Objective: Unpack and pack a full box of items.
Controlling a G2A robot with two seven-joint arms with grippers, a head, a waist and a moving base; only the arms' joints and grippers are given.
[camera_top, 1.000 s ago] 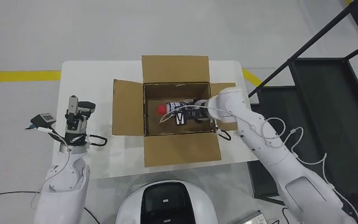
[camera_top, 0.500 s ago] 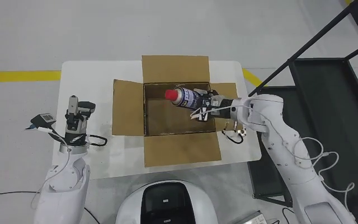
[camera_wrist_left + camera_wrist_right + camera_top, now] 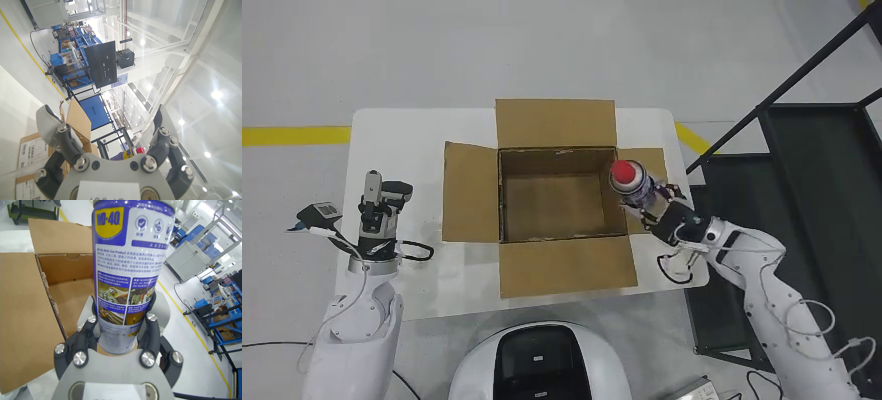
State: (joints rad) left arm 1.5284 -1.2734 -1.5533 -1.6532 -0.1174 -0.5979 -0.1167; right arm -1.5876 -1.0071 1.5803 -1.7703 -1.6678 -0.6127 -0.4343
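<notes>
One spray can (image 3: 630,183) pinched upright in right claw (image 3: 123,308) above flap of box (image 3: 470,190); left claw (image 3: 103,117) spread, left of box

White surface (image 3: 402,150) stands on a pale grey floor (image 3: 542,50). Yellow floor line (image 3: 292,135) runs level with the surface's far edge. Dark metal stair frame (image 3: 802,170) stands just beside its right side. Noted in the hall beyond: black screen (image 3: 103,65), blue shelving (image 3: 226,322), grey cabinet (image 3: 186,260), green cart (image 3: 32,211).
</notes>
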